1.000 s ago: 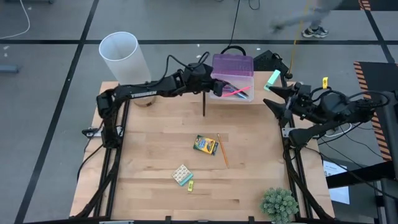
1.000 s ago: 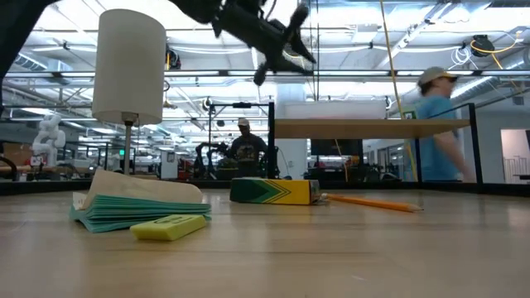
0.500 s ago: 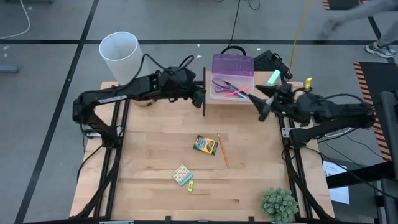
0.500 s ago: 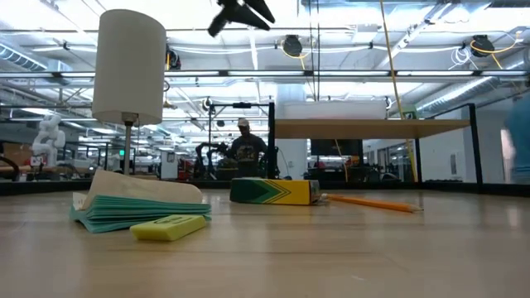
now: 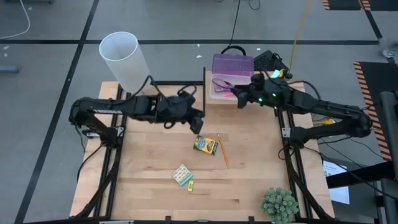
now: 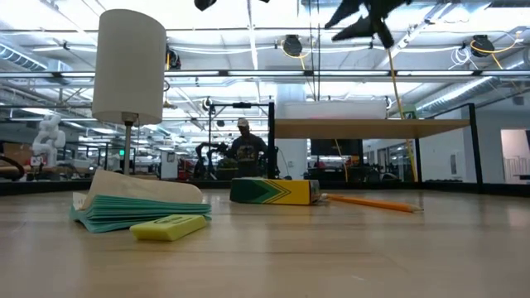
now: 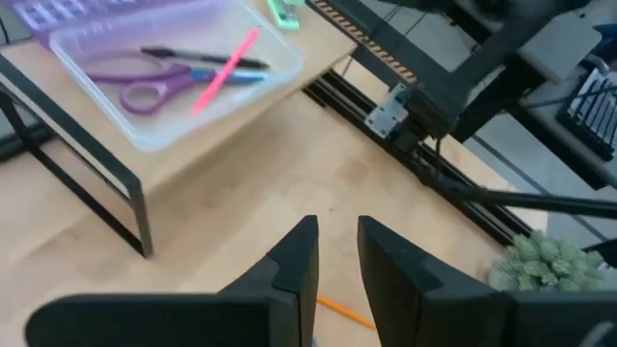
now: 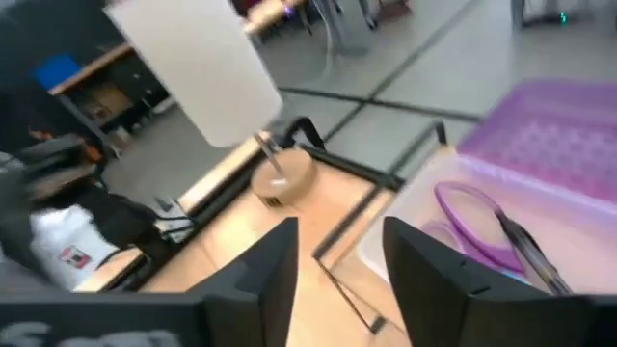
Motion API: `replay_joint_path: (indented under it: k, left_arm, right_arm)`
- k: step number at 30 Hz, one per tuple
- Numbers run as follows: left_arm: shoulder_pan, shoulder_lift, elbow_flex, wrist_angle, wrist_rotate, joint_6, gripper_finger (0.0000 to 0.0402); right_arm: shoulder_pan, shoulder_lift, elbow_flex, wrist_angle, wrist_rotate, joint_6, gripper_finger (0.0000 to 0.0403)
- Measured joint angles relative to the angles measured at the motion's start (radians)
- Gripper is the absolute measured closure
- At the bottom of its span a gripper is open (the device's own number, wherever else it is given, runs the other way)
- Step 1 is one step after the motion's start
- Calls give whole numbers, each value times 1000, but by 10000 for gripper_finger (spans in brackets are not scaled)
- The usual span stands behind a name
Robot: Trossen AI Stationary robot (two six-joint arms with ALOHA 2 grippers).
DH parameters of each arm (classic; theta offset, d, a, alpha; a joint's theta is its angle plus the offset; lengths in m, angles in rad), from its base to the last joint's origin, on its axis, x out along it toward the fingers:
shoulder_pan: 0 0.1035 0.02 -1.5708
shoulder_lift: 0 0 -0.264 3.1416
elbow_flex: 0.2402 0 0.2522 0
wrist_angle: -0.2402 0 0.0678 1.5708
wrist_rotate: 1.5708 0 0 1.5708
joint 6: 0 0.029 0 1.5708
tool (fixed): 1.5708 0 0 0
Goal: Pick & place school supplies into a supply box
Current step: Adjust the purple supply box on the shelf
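- My left claw hangs above the tabletop, released, its two fingers parted by a narrow gap and holding nothing.
- Just beside it, toward the near edge, lies the green-yellow crayon box, flat and slightly askew, with the orange pencil alongside it on the right.
- Closer to the near edge sits the pastel paper pad, a stack of pale layers, and the tiny yellow piece just beside it.
- My right claw hovers at the supply box, fingers spread apart and empty.
- The supply box stands on a small raised shelf at the far edge; it is clear, its purple lid tipped open behind it.
- Inside lie the purple-handled scissors, the pink pen and the black pen, crossing one another.
- Bare wood lies open on both sides of the loose supplies; a white lamp shade stands at the far left corner, a potted plant at the near right.
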Motion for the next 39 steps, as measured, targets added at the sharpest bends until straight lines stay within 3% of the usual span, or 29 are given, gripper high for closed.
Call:
replay_joint_path:
  k: [12,23,39]
  left_arm:
    - [-83,4,0,-87,-26,-71,325]
    - [-84,4,0,-91,-46,-67,325]
    - [-84,4,0,-91,-47,-56,325]
  right_arm:
    - [-202,131,0,-74,-213,22,345]
    - [-263,220,0,-109,-377,-3,398]
    - [-263,246,0,-143,-397,-2,402]
